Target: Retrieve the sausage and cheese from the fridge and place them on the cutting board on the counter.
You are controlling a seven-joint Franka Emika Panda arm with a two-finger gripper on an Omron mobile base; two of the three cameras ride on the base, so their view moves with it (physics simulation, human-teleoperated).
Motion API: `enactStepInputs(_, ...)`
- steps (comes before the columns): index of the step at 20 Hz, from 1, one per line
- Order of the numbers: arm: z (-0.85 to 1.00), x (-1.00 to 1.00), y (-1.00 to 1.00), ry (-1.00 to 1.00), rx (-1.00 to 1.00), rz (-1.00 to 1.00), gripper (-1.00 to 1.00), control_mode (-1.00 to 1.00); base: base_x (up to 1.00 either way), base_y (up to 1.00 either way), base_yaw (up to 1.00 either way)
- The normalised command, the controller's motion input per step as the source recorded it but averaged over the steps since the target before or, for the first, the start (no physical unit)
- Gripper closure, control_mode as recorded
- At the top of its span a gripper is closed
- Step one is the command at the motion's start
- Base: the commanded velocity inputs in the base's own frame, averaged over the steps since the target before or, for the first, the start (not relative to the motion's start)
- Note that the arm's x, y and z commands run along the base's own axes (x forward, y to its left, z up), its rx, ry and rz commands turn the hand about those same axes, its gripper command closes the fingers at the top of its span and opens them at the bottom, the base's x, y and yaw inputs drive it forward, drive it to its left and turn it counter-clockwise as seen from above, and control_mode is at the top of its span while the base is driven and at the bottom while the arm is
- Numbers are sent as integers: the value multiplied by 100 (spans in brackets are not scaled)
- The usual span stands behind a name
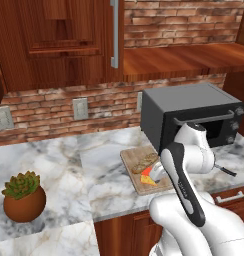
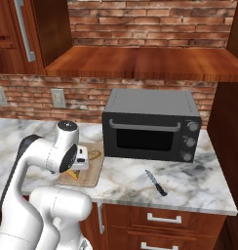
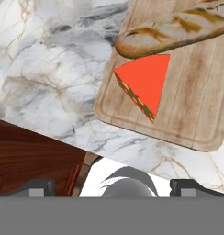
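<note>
Cheese (image 3: 146, 82) lies on the board (image 3: 196, 110) beside a loaf (image 3: 178, 30); the gripper (image 3: 111, 188), jaws apart and empty, hovers above; sausage apparently remains to fetch.

Light grained wood cutting board (image 3: 196, 92); glossy veined marble counter (image 3: 54, 87); crusty bread loaf (image 3: 178, 27)

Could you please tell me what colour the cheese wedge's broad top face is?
Reddish-orange; the cheese shows best in the hand view.
</note>
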Motion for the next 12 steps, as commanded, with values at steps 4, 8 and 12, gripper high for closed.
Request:
enactStepInputs(4, 0, 0, 0, 0, 0, 0, -100, 100, -66, -11, -3)
enactStepInputs(8, 0, 0, 0, 0, 0, 0, -100, 100, -87, -21, -5)
enactStepInputs(12, 0, 0, 0, 0, 0, 0, -100, 100, -89, -25, -9)
